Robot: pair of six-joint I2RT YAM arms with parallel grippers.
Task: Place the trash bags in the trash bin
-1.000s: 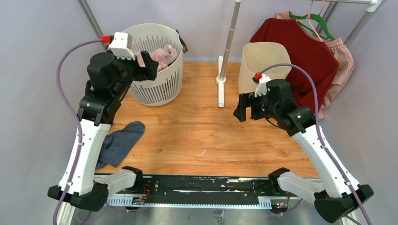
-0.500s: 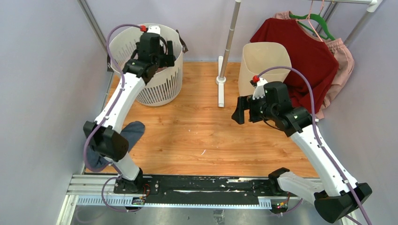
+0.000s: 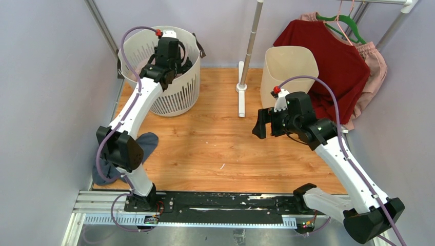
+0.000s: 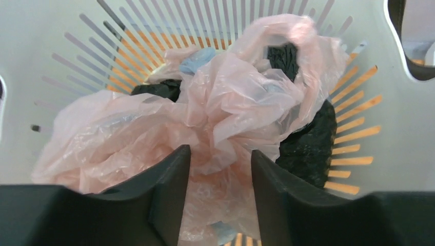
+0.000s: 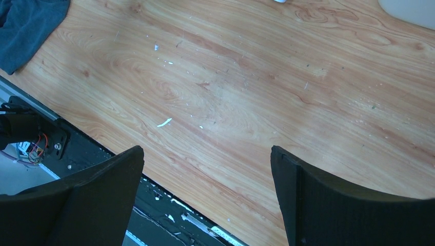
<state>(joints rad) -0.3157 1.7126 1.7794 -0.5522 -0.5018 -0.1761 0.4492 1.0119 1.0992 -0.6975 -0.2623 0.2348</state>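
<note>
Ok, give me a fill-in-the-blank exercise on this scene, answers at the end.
1. The left pincer is down inside the slotted white ____, its fingers either side of the pink trash bag.
2. The cream trash bin stands in front of a hanging ____ shirt.
3. The right pincer is wide ____, holding nothing.
4. A blue-grey cloth lies by the ____ arm.

Missing: basket; red; open; left.
</note>
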